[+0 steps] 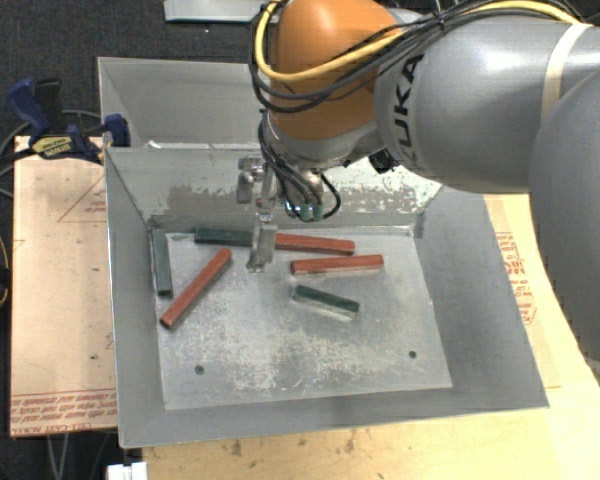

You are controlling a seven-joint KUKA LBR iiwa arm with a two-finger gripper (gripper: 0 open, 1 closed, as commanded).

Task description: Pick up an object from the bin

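Nothing has been picked up yet. All the sticks lie flat on the floor of the bin (310, 378), so the grab and the lift are not yet done.

The claw (259, 258) is low in the bin, near the back wall. Its tip is between two sticks: the dark green stick (220, 236) toward the back left corner and the red stick (315, 245) along the back. It is just beside the near ends of both. I cannot tell if it touches either one, or if the claw is open or closed. I see nothing held in it.

A second red stick (337, 264) lies close by on the right. A long red stick (195, 288) and a grey stick (161, 265) lie by the left wall.
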